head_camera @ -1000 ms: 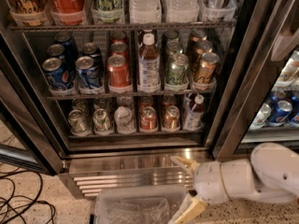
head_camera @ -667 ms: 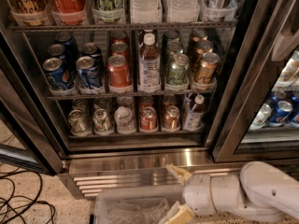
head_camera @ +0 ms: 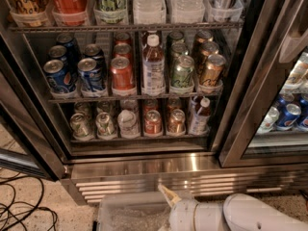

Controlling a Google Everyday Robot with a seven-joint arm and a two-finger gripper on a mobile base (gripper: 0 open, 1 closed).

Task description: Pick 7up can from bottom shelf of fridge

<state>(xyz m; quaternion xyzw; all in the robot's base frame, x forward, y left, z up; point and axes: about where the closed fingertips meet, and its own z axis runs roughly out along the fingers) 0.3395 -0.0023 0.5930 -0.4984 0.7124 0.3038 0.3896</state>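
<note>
The fridge (head_camera: 192, 165) stands open in front of me, a steel cooler with wire racks. On the bottom shelf (head_camera: 139, 139), at the left, stand two pale silvery cans with green markings: a 7up can (head_camera: 105, 124) and another like it (head_camera: 80, 126). To their right are a white bottle, a red can, a coppery can and a small bottle. My gripper (head_camera: 168, 197) is at the bottom edge of the view, below the ribbed base grille (head_camera: 144, 184) and well below the shelf, on the end of my white arm (head_camera: 240, 215). It holds nothing that I can see.
The middle rack holds blue Pepsi cans (head_camera: 58, 76), a red can, a bottle, a green can and a gold can. A clear plastic bin (head_camera: 127, 213) sits on the floor beside my gripper. Black cables (head_camera: 24, 211) lie at the left. A dark door frame (head_camera: 250, 95) stands at the right.
My arm and gripper have moved left and sunk lower in the view. The cans on the shelves have not moved.
</note>
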